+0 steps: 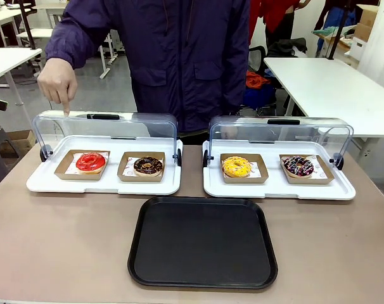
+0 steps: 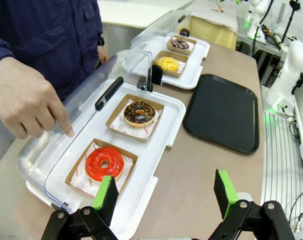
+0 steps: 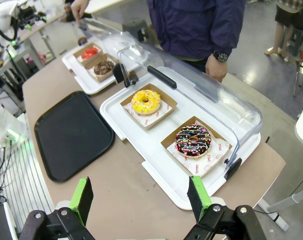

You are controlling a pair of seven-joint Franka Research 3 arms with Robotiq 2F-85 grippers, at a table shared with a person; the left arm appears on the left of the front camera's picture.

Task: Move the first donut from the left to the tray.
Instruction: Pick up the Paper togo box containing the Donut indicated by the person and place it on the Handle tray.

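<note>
Far left: the person's hand point(image 1: 57, 85) pointed 1 finger down at the raised clear lid point(image 1: 135, 126) of the left white tray point(image 1: 40, 183), above the red donut point(image 1: 90, 162). I read this as marking the item to move. Both lids stood swung up and back toward the person, presumably so the donuts could be reached from the robot's side.

The red donut sat in its brown cardboard holder point(image 1: 64, 168) in the left spot of that white tray, with the chocolate donut point(image 1: 147, 166) just beside it. The holder probably offers card walls to grip instead of icing.

Left gripper point(image 2: 166, 192): jaws spread wide, nothing between them, hanging over the near edge of the left white tray. In its wrist view the red donut lay just beyond the left finger, outside the gap.

Centre: the black tray point(image 1: 203, 242) lay on the bench point(image 1: 52, 253) with nothing on it, on the robot's side between the 2 white trays, so the carry looked short.

Right: the yellow donut point(image 1: 236, 166) and sprinkled donut point(image 1: 298, 166) sat in the right white tray point(image 1: 344, 189). Right gripper point(image 3: 140, 197): wide apart, empty, near that tray and well apart from the red donut.
</note>
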